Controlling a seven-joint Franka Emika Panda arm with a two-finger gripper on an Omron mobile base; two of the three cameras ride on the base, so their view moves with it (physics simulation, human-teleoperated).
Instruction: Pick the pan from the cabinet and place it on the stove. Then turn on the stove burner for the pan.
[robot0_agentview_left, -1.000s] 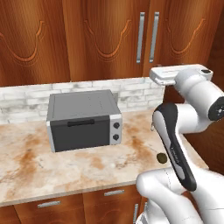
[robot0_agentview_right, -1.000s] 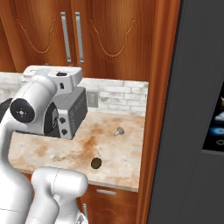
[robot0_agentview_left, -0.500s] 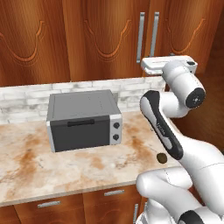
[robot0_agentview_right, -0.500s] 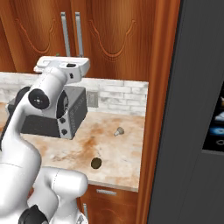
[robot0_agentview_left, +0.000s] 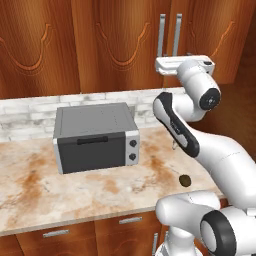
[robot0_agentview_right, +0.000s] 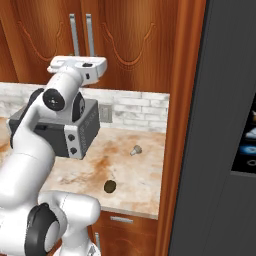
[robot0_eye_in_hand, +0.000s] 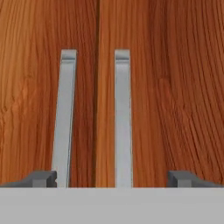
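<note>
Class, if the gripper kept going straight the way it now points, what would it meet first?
Most likely the closed cabinet: the open gripper faces its two silver bar handles, though which it meets first is unclear.

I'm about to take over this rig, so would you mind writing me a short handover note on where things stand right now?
Gripper: open, empty, raised in front of the cabinet, facing the two silver bar handles at the door seam; not touching them.
Cabinet: both doors shut, so the pan inside can't be seen.
On the counter: grey toaster oven and two small items.
Done: arm lined up with the handles.
Left: grasp a handle, open the door, take out the pan, set it on the stove, turn on its burner.
</note>
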